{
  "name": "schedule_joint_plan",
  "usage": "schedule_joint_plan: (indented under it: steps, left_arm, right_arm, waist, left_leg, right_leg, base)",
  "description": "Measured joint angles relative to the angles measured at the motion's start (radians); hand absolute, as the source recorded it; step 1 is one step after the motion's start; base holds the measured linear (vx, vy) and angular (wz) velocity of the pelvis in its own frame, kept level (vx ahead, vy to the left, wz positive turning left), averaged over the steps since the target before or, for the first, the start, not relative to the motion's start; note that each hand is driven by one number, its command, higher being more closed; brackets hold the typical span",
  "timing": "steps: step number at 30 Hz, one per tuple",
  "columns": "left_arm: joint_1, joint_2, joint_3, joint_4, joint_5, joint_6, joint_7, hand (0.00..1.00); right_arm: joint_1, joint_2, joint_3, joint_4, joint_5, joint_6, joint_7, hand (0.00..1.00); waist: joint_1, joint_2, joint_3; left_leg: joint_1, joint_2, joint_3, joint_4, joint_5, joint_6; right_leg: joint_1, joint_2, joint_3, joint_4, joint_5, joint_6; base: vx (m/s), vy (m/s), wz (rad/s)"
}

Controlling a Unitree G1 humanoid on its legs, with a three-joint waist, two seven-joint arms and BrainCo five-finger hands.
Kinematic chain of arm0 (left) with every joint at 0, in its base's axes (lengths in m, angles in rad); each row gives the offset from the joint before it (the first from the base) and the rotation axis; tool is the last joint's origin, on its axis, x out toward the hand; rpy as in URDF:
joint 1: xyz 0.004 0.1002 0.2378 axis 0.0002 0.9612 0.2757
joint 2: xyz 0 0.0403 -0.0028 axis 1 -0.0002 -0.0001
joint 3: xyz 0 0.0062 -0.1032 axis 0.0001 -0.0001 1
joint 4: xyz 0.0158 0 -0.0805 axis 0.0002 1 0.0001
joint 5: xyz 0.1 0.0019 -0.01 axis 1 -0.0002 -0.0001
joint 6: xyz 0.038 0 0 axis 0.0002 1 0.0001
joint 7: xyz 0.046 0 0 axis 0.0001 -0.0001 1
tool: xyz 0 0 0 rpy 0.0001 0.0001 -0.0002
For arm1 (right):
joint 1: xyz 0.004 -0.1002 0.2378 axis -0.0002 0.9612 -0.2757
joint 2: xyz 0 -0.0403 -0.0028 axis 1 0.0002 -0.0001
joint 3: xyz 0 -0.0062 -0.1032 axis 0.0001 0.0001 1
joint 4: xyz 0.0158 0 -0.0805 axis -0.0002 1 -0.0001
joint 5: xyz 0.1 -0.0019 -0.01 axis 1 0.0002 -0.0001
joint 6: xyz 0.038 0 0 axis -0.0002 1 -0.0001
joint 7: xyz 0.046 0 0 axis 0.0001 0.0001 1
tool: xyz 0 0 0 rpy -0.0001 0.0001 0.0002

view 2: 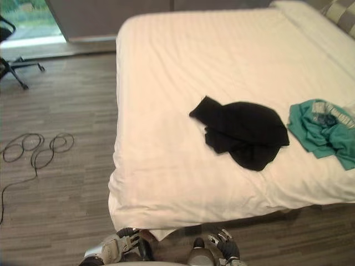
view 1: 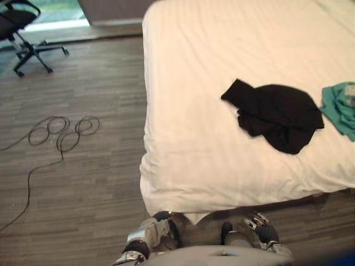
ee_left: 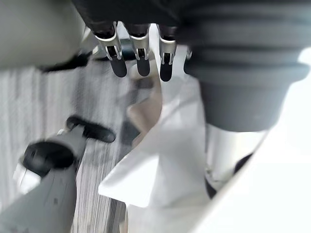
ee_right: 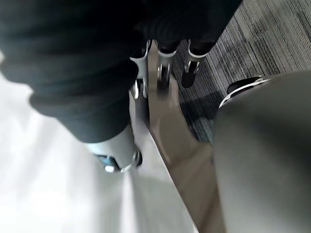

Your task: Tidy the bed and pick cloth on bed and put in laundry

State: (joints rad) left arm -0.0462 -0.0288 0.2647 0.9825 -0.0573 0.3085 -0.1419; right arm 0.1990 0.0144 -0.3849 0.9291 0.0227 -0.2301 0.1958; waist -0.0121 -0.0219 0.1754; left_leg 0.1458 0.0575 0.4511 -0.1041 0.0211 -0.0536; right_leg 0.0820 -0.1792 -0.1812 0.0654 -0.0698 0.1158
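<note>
Since the robot stands at the near edge of the bed [view 1: 188, 160] with its arms low, the left hand [view 1: 159, 226] and right hand [view 1: 260, 226] hang slack and empty, while the black cloth [view 1: 277, 113] and teal cloth [view 1: 339, 108] lie crumpled farther up, awaiting pickup.

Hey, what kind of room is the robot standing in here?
Probably a bedroom: a wide white-sheeted bed, a black garment and a teal cloth lying on it, and an office chair nearby.

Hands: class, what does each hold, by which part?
Nothing is held. Left hand and right hand hang open by the near edge of the bed; the black cloth and teal cloth lie untouched on it.
</note>
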Motion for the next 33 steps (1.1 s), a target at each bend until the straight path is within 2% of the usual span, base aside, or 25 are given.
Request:
schedule_joint_plan:
  steps: [3, 8, 10, 12, 13, 15, 16, 17, 18, 19, 20, 21, 22, 23, 24, 25, 26, 27, 28, 29, 30, 31, 32, 33]
  left_arm:
    - [0.007, -0.002, 0.022, 0.015, 0.088, -0.024, 0.014, 0.00]
    - [0.016, 0.005, 0.023, 0.015, 0.151, 0.025, 0.022, 0.00]
    - [0.020, 0.014, 0.023, 0.012, 0.168, 0.035, 0.030, 0.00]
    - [0.032, 0.036, 0.020, 0.011, 0.170, 0.037, 0.030, 0.00]
    - [0.039, 0.044, 0.017, 0.013, 0.170, 0.038, 0.031, 0.00]
    - [0.066, 0.051, 0.018, 0.021, 0.163, 0.043, 0.032, 0.00]
    - [0.067, 0.064, -0.008, 0.027, 0.166, 0.052, 0.033, 0.00]
    - [0.065, 0.071, -0.025, 0.029, 0.164, 0.054, 0.034, 0.00]
    - [0.061, 0.080, -0.027, 0.031, 0.165, 0.054, 0.033, 0.00]
    - [0.061, 0.103, -0.029, 0.037, 0.162, 0.058, 0.037, 0.00]
    - [0.060, 0.117, -0.038, 0.035, 0.157, 0.060, 0.037, 0.00]
    - [0.056, 0.116, -0.050, 0.024, 0.155, 0.061, 0.040, 0.00]
    - [0.052, 0.111, -0.055, 0.025, 0.156, 0.063, 0.040, 0.00]
    - [0.055, 0.090, -0.065, 0.032, 0.154, 0.068, 0.041, 0.00]
    - [0.056, 0.088, -0.052, 0.032, 0.155, 0.069, 0.045, 0.00]
    - [0.052, 0.097, -0.049, 0.032, 0.155, 0.071, 0.055, 0.00]
    - [0.037, 0.116, -0.048, 0.032, 0.156, 0.073, 0.067, 0.00]
    - [0.022, 0.134, -0.042, 0.028, 0.161, 0.069, 0.076, 0.00]
    - [0.017, 0.136, -0.015, 0.023, 0.167, 0.066, 0.078, 0.00]
    - [0.018, 0.127, -0.002, 0.017, 0.166, 0.057, 0.076, 0.00]
    - [0.019, 0.123, -0.012, 0.014, 0.169, 0.050, 0.078, 0.00]
    - [0.038, 0.105, -0.047, 0.023, 0.179, 0.043, 0.088, 0.00]
    - [0.035, 0.120, -0.042, 0.018, 0.184, 0.036, 0.113, 0.00]
    - [0.034, 0.123, -0.051, 0.018, 0.188, 0.033, 0.120, 0.00]
  right_arm:
    - [0.009, -0.012, 0.010, 0.013, -0.007, 0.018, -0.032, 0.00]
    - [0.042, -0.019, 0.012, 0.020, -0.007, 0.016, -0.037, 0.00]
    - [0.047, -0.020, 0.011, 0.033, -0.010, 0.015, -0.037, 0.00]
    - [0.062, -0.017, -0.002, 0.032, -0.048, 0.007, -0.027, 0.00]
    - [0.066, -0.018, -0.005, 0.032, -0.049, 0.004, -0.022, 0.00]
    - [0.059, -0.027, -0.020, 0.046, -0.070, -0.011, -0.006, 0.00]
    - [0.036, -0.031, -0.029, 0.065, -0.087, -0.019, -0.003, 0.00]
    - [0.016, -0.039, -0.033, 0.074, -0.096, -0.021, -0.002, 0.00]
    - [-0.014, -0.042, -0.034, 0.086, -0.114, -0.026, -0.002, 0.00]
    - [-0.030, -0.038, -0.031, 0.094, -0.120, -0.032, -0.001, 0.00]
    - [-0.027, -0.041, -0.017, 0.095, -0.125, -0.035, -0.002, 0.00]
    - [-0.028, -0.054, 0.006, 0.105, -0.125, -0.037, -0.004, 0.00]
    - [-0.044, -0.067, 0.015, 0.111, -0.125, -0.038, -0.004, 0.00]
    - [-0.081, -0.097, 0.024, 0.113, -0.124, -0.038, -0.004, 0.00]
    - [-0.114, -0.117, 0.064, 0.116, -0.122, -0.042, -0.006, 0.00]
    - [-0.128, -0.120, 0.080, 0.121, -0.119, -0.039, -0.008, 0.00]
    - [-0.141, -0.114, 0.118, 0.131, -0.112, -0.036, -0.008, 0.00]
    - [-0.165, -0.091, 0.147, 0.131, -0.109, -0.029, -0.008, 0.00]
    - [-0.198, -0.075, 0.164, 0.129, -0.107, -0.021, -0.008, 0.00]
    - [-0.206, -0.070, 0.172, 0.129, -0.106, -0.015, -0.009, 0.00]
    - [-0.216, -0.077, 0.175, 0.126, -0.104, -0.013, -0.009, 0.00]
    - [-0.225, -0.106, 0.198, 0.121, -0.100, -0.011, -0.004, 0.00]
    - [-0.249, -0.098, 0.222, 0.118, -0.083, 0.004, -0.003, 0.00]
    - [-0.258, -0.107, 0.234, 0.115, -0.083, 0.008, 0.001, 0.00]
  waist:
    - [0.001, 0.003, -0.022]
    - [0.000, 0.008, -0.042]
    - [-0.005, 0.008, -0.045]
    - [-0.008, -0.008, -0.040]
    - [-0.011, -0.008, -0.039]
    - [-0.027, 0.000, -0.038]
    - [-0.037, 0.008, -0.037]
    - [-0.034, 0.032, -0.032]
    - [-0.031, 0.029, -0.010]
    - [-0.058, -0.003, 0.003]
    - [-0.061, -0.017, 0.003]
    - [-0.053, -0.032, -0.001]
    - [-0.051, -0.009, 0.002]
    - [-0.037, 0.065, -0.011]
    - [-0.034, 0.066, -0.012]
    - [-0.038, 0.045, -0.010]
    - [-0.034, 0.012, 0.002]
    - [-0.012, -0.008, 0.021]
    - [0.007, 0.019, 0.045]
    - [0.018, 0.013, 0.046]
    - [0.025, 0.024, 0.035]
    - [0.026, 0.085, 0.033]
    - [0.034, 0.049, 0.046]
    - [0.042, 0.048, 0.048]
  left_leg:
    - [0.015, 0.002, -0.003, -0.001, 0.000, 0.000]
    - [0.051, 0.000, -0.009, -0.001, -0.004, -0.002]
    - [0.062, -0.009, -0.023, -0.001, -0.016, -0.002]
    - [0.113, -0.034, -0.033, 0.000, -0.036, 0.007]
    - [0.127, -0.040, -0.037, 0.000, -0.042, 0.007]
    - [0.151, -0.050, -0.050, 0.006, -0.056, 0.009]
    - [0.153, -0.049, -0.049, 0.007, -0.060, 0.016]
    - [0.140, -0.036, -0.047, 0.006, -0.067, 0.027]
    - [0.136, -0.032, -0.018, 0.026, -0.068, 0.048]
    - [0.126, -0.035, -0.010, 0.082, -0.080, 0.055]
    - [0.114, -0.036, -0.013, 0.135, -0.109, 0.047]
    - [0.077, -0.045, -0.025, 0.198, -0.151, 0.045]
    - [0.057, -0.045, -0.048, 0.209, -0.164, 0.044]
    - [0.020, -0.031, -0.118, 0.159, -0.159, 0.071]
    - [0.009, -0.048, -0.064, 0.122, -0.101, 0.105]
    - [0.000, -0.061, -0.038, 0.130, -0.094, 0.117]
    - [-0.037, -0.066, -0.004, 0.193, -0.105, 0.134]
    - [-0.098, -0.028, 0.043, 0.343, -0.139, 0.162]
    - [-0.181, 0.040, 0.100, 0.543, -0.189, 0.174]
    - [-0.220, -0.010, 0.083, 0.513, -0.232, 0.124]
    - [-0.212, -0.050, 0.069, 0.389, -0.188, 0.145]
    - [-0.230, -0.011, 0.124, 0.307, -0.064, 0.211]
    - [-0.241, -0.028, 0.170, 0.359, -0.080, 0.217]
    - [-0.256, -0.023, 0.183, 0.381, -0.089, 0.219]
  right_leg:
    - [0.016, 0.002, -0.005, -0.004, -0.005, 0.001]
    - [0.052, 0.003, -0.008, -0.006, -0.016, 0.005]
    - [0.049, -0.004, -0.016, 0.041, -0.048, -0.005]
    - [0.042, -0.040, -0.020, 0.174, -0.116, -0.034]
    - [0.039, -0.048, -0.020, 0.208, -0.122, -0.045]
    - [0.002, -0.064, -0.038, 0.325, -0.122, -0.071]
    - [-0.029, -0.064, -0.055, 0.356, -0.101, -0.100]
    - [-0.037, -0.054, -0.055, 0.368, -0.096, -0.102]
    - [-0.089, -0.083, -0.076, 0.532, -0.130, -0.116]
    - [-0.142, -0.141, -0.110, 0.812, -0.149, -0.119]
    - [-0.151, -0.159, -0.129, 0.885, -0.050, -0.127]
    - [-0.162, -0.163, -0.148, 0.856, -0.006, -0.097]
    - [-0.171, -0.149, -0.156, 0.832, 0.001, -0.089]
    - [-0.151, -0.079, -0.164, 0.732, -0.043, -0.092]
    - [-0.169, -0.132, -0.200, 0.853, -0.100, -0.114]
    - [-0.153, -0.161, -0.209, 0.880, -0.121, -0.093]
    - [-0.100, -0.194, -0.219, 0.839, -0.134, -0.073]
    - [-0.013, -0.189, -0.219, 0.660, -0.064, -0.063]
    - [0.046, -0.125, -0.223, 0.525, -0.069, -0.057]
    - [0.099, -0.121, -0.210, 0.399, -0.086, -0.035]
    - [0.122, -0.124, -0.200, 0.376, -0.127, -0.005]
    - [0.160, -0.106, -0.259, 0.412, -0.188, 0.037]
    - [0.216, -0.140, -0.274, 0.330, -0.207, 0.061]
    - [0.231, -0.136, -0.283, 0.268, -0.229, 0.072]
  base:
    - [-0.05, -0.024, 0.00]
    - [-0.01, -0.003, 0.00]
    - [0.00, 0.034, 0.13]
    - [0.04, 0.031, 0.10]
    - [0.07, 0.022, -0.17]
    - [0.01, 0.018, -0.28]
    - [-0.03, 0.012, -0.44]
    - [0.05, -0.031, -0.68]
    - [0.24, -0.201, -0.54]
    - [0.34, -0.271, -0.32]
    - [0.27, -0.303, -0.31]
    - [0.06, -0.159, -0.51]
    - [0.15, -0.048, -0.93]
    - [0.45, 0.006, -1.13]
    - [0.64, -0.001, -1.07]
    - [0.50, -0.050, -0.94]
    - [0.16, -0.066, -0.95]
    - [-0.14, 0.052, -1.22]
    - [-0.30, 0.193, -1.25]
    - [-0.32, 0.231, -1.05]
    - [-0.24, 0.153, -1.18]
    - [-0.14, 0.047, -1.10]
    - [-0.11, 0.033, -0.99]
    - [-0.15, -0.008, -0.96]
